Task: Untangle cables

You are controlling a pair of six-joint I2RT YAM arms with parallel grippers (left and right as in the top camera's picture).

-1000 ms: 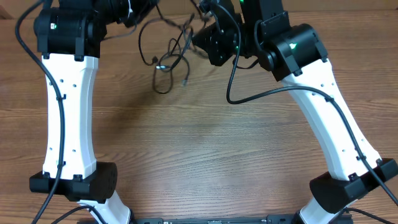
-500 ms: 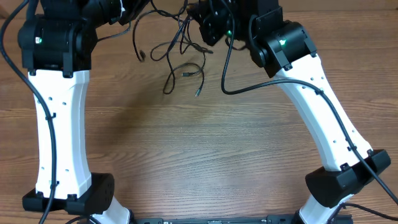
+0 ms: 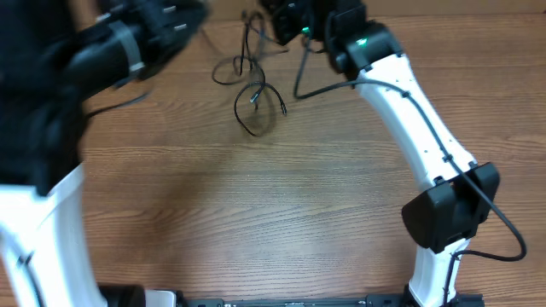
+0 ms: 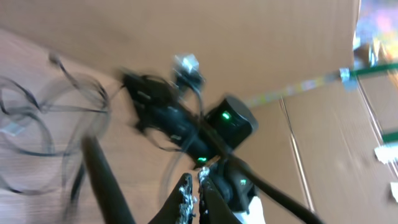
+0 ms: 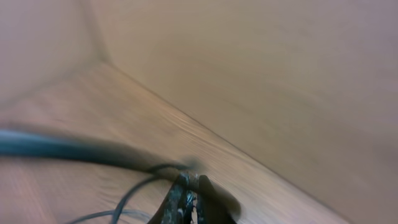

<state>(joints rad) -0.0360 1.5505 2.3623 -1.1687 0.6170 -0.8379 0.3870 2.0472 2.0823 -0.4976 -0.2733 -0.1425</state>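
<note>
**Teasing Cords Apart at the Far Edge of the Table**

Spanning nearly the whole overhead frame: a bare wood-grain table (image 3: 281, 196), matte and probably grippy enough to drag a cord rather than let it slide. Backed by a plain brown cardboard wall (image 5: 261, 68), filling the upper right of the right wrist view.

Smeared with blur across the upper left of the overhead frame, the left arm (image 3: 128, 47). Reaching up the right side to the top centre, the right arm (image 3: 409, 102).

Showing the left gripper (image 4: 194, 194) pinched shut at the bottom centre of the left wrist view, with no telling whether a strand sits between the tips. Showing the right gripper (image 5: 188, 198) likewise closed at the bottom centre of its own view, apparently nipping a strand of the cables (image 3: 254, 95), draped from the top centre of the overhead frame down to loose loops on the wood.

Judged light, limp, springy and prone to snagging. Best taken on a free run near a plug, never at a crossing.
</note>
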